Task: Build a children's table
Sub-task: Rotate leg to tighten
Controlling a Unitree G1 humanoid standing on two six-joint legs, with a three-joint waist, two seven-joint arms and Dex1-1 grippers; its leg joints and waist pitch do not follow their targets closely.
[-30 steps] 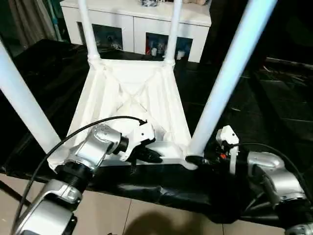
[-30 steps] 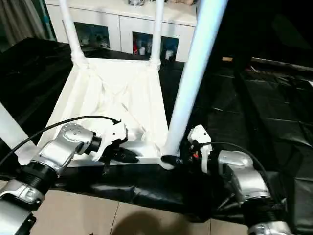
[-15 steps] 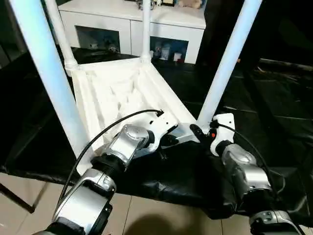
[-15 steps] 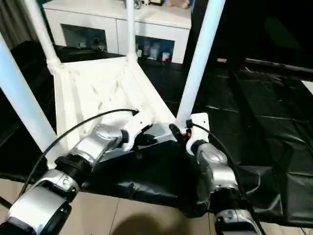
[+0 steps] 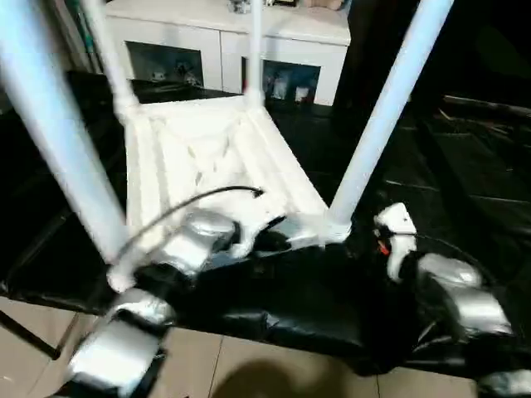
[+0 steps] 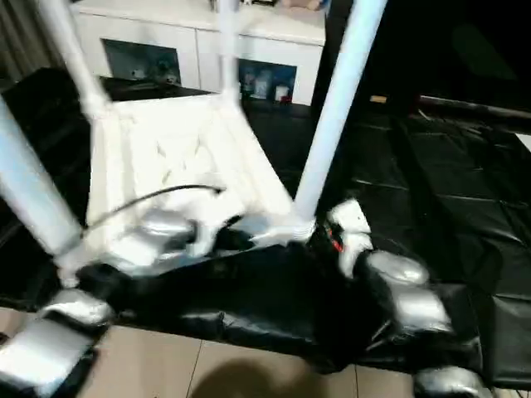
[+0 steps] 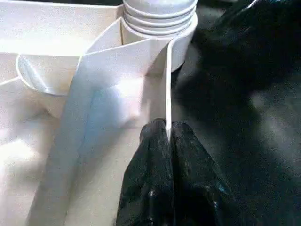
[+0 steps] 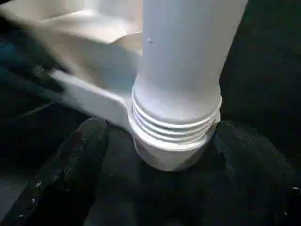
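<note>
Your children's table [image 5: 211,157] lies upside down on the black-covered work table [image 5: 465,182], its near edge right at your two grippers. Your left gripper [image 7: 167,136] is clenched on the thin rim wall beside the near right corner socket [image 7: 160,28]. Your right gripper [image 8: 171,155] stands wide, one finger [image 8: 70,174] on each side of that socket's leg base, gripping nothing. Four legs [image 5: 386,116] stand up, one per corner. Farthest off sits a white cabinet [image 5: 224,33].
</note>
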